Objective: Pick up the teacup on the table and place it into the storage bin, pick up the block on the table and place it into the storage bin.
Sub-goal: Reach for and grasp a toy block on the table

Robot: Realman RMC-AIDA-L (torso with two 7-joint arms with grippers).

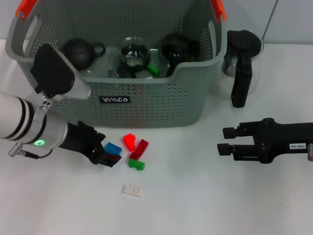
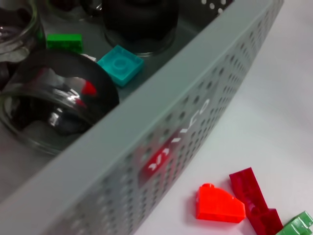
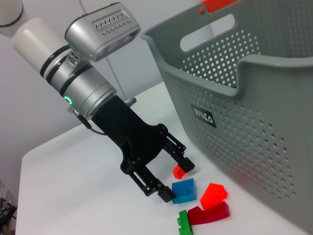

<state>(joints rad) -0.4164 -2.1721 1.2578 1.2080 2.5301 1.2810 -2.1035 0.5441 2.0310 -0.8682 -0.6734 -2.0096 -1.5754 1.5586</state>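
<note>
Head view: the left gripper (image 1: pixel 108 155) sits low on the table, fingers spread around the blue block (image 1: pixel 113 148); the bin (image 1: pixel 146 105) lies just beyond.

Right wrist view: the blue block (image 3: pixel 184 190) lies between the open fingers.

The block-grasp step seems in hand; next, closing and lifting. The right gripper (image 1: pixel 229 141) idles, spread.
</note>
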